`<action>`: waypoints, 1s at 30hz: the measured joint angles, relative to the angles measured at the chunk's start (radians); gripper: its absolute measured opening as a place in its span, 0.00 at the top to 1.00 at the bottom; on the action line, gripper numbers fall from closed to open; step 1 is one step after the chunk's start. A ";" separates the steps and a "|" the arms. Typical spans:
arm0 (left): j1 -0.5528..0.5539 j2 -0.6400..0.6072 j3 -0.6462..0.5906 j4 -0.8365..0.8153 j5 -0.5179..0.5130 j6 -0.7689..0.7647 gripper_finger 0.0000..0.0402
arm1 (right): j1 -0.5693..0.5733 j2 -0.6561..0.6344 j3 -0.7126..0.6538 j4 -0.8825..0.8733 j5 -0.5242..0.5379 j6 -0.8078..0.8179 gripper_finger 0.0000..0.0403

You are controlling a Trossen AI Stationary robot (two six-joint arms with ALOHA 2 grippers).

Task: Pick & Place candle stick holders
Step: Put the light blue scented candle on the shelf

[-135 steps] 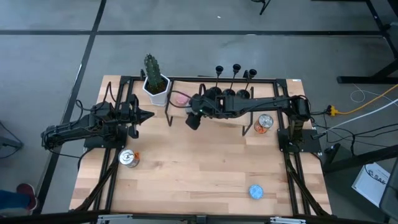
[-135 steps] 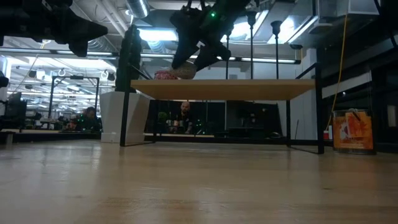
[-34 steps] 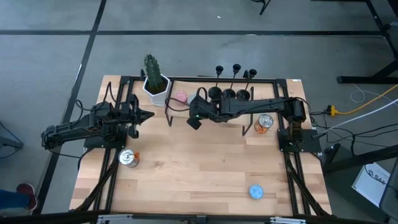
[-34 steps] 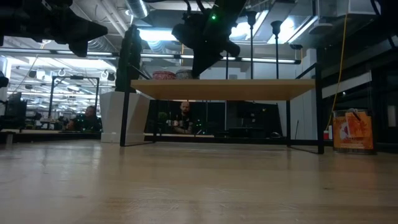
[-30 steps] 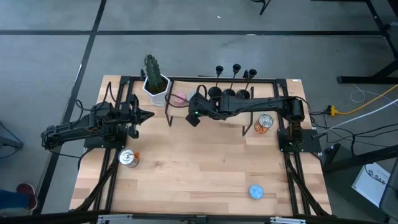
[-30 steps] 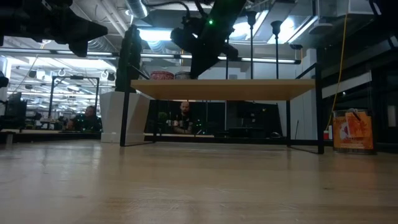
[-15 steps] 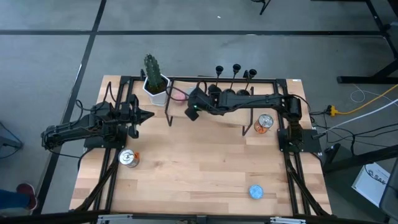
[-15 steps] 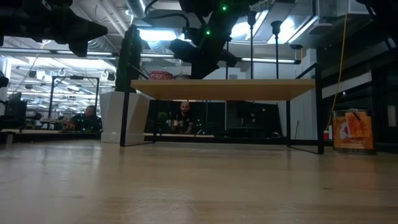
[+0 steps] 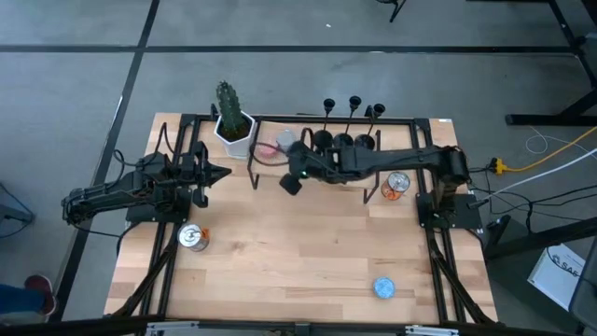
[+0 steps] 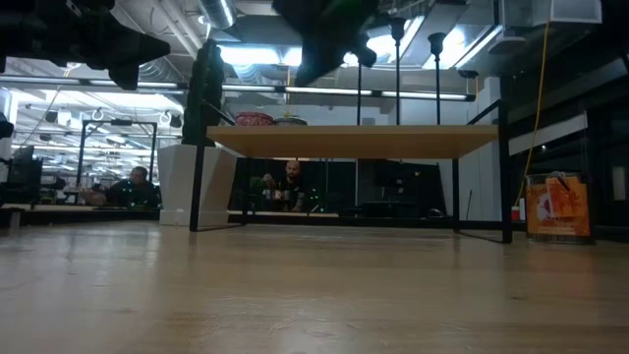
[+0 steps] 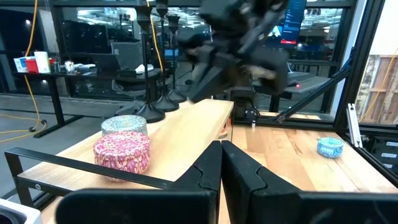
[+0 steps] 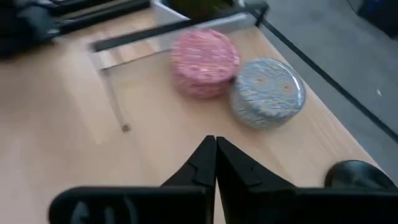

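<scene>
The right gripper (image 9: pixel 290 183) hangs above the near edge of the raised shelf (image 9: pixel 308 163), fingers pressed together and holding nothing. Just beyond its fingertips (image 12: pixel 214 163), toward the far left of the shelf, the pink tin (image 12: pixel 204 61) and the grey tin (image 12: pixel 267 91) sit side by side, touching. The three candle stick holders (image 9: pixel 343 140) stand upright in a row along the far edge of the shelf, right of the grey tin — bases close together, stems rising clear of the arm. A potted cactus (image 9: pixel 230 121) stands at the far left corner of the table (image 9: pixel 298 252). The left gripper (image 9: pixel 220 172) waits over the left side, fingers together and empty — its arm stretched rightward.
</scene>
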 joint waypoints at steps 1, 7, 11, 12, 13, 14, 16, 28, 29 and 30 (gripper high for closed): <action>0.000 0.000 0.000 0.000 0.000 0.000 0.99 | 0.018 -0.014 0.000 -0.015 0.000 -0.004 0.97; 0.000 0.000 0.000 0.000 0.000 0.000 0.99 | 0.127 -0.105 0.001 -0.184 -0.086 0.009 0.97; 0.000 0.000 0.000 0.000 0.000 0.000 0.99 | 0.192 -0.154 0.001 -0.325 -0.200 0.102 0.97; 0.000 0.000 0.000 0.000 0.000 0.000 0.99 | 0.210 -0.164 0.001 -0.358 -0.223 0.126 0.97; 0.000 0.000 0.000 0.000 0.000 0.000 0.99 | 0.229 -0.171 0.001 -0.386 -0.251 0.148 0.97; 0.000 0.000 0.000 0.000 0.000 0.000 0.99 | 0.251 -0.175 0.001 -0.408 -0.282 0.170 0.97; 0.000 0.000 0.000 0.000 0.000 0.000 0.99 | 0.300 -0.183 0.001 -0.434 -0.337 0.218 0.97; 0.000 0.000 0.000 0.000 0.000 0.000 0.99 | 0.593 -0.187 0.001 -0.438 -0.353 0.533 0.97; 0.000 0.000 0.000 0.000 0.000 0.000 0.99 | 0.609 -0.187 0.001 -0.439 -0.352 0.560 0.97; 0.000 0.000 0.000 0.000 0.000 0.000 0.99 | 0.625 -0.187 0.001 -0.444 -0.351 0.586 0.97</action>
